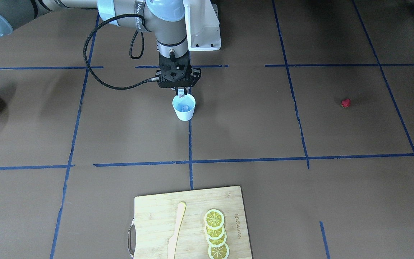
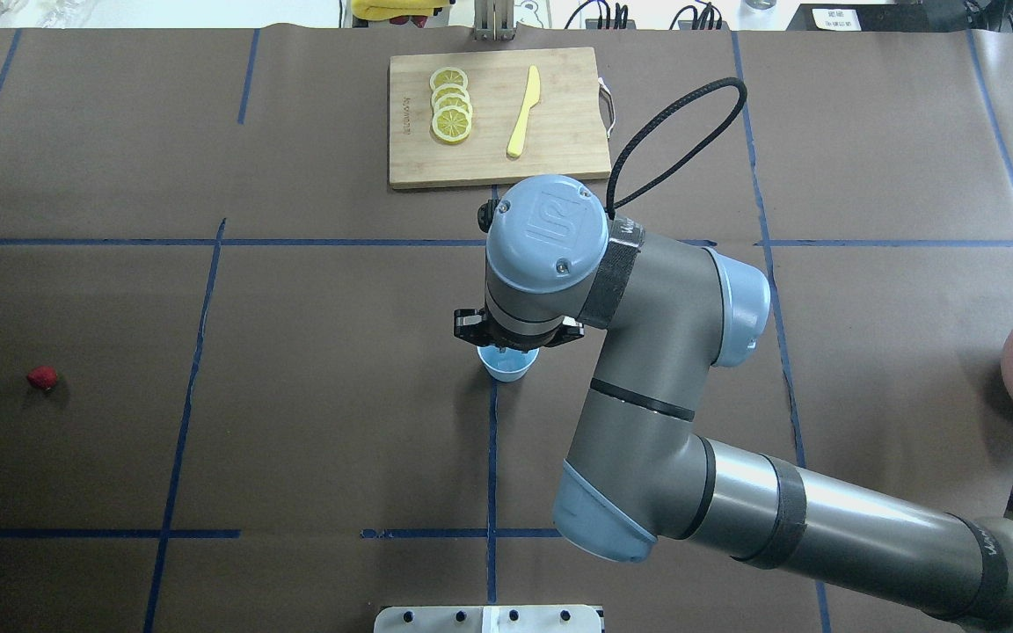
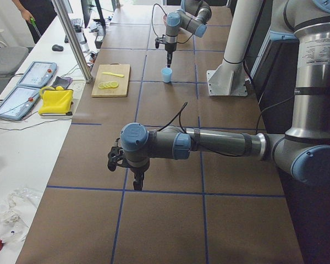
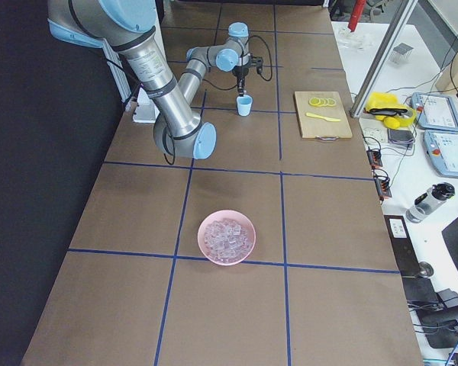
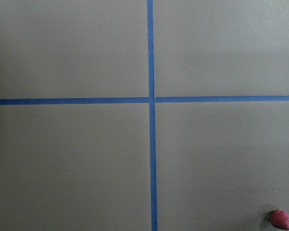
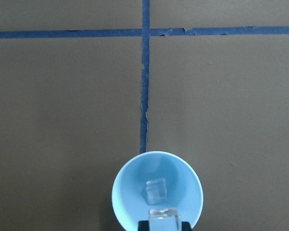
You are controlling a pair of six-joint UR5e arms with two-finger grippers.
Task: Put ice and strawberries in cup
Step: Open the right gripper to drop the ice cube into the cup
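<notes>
Clear ice cube point(image 6: 164, 215) pinched tight between right gripper point(image 1: 181, 93) fingers, hanging just over cup point(image 6: 123, 192) mouth. Second cube point(image 6: 155, 191) already lying inside. Strawberry point(image 1: 345, 103) out on bare table point(image 1: 250, 118), well apart from cup. Left gripper point(image 3: 136, 184) high over table, finger state impossible to tell. Pink bowl point(image 4: 227, 261) of ice way off too.

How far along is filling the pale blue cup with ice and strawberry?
Done: one clear ice cube lies inside the pale blue tapered cup. In hand: the right gripper holds a second clear cube over its mouth. Remaining: the small red strawberry sits on the table, ungripped.
</notes>
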